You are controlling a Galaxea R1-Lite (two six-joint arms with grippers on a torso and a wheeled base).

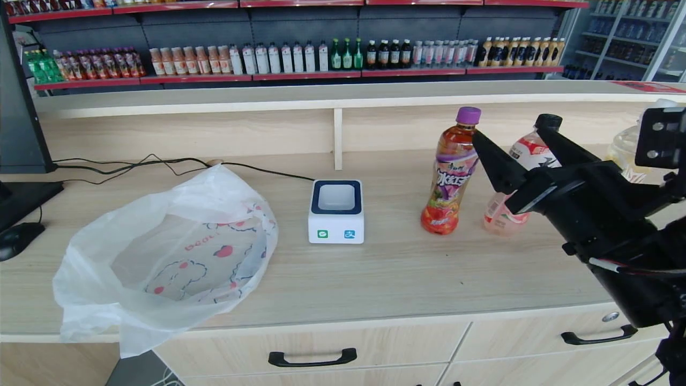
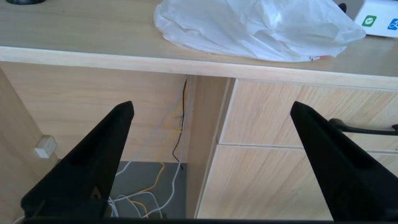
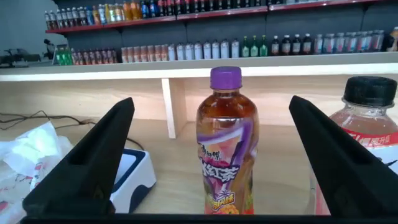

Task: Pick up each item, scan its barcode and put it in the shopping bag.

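Observation:
A purple-capped bottle [image 1: 450, 171] of reddish drink stands upright on the wooden counter, right of the white barcode scanner [image 1: 336, 210]. Just to its right stands a black-capped bottle [image 1: 528, 153] of pink drink, partly hidden by my right gripper [image 1: 512, 128]. That gripper hangs open in front of both bottles, holding nothing. In the right wrist view the purple-capped bottle [image 3: 227, 143] sits centred between the fingers, farther off, with the black-capped bottle [image 3: 367, 143] beside it. The white plastic shopping bag [image 1: 171, 252] lies open at the left. My left gripper [image 2: 211, 109] is open below the counter edge, facing the drawers.
A pale clear container [image 1: 624, 150] stands at the far right behind my right arm. A mouse [image 1: 19, 238] and cables [image 1: 134, 163] lie at the counter's left. A raised ledge [image 1: 343, 99] bounds the back. Drawer handles [image 1: 312, 358] line the front.

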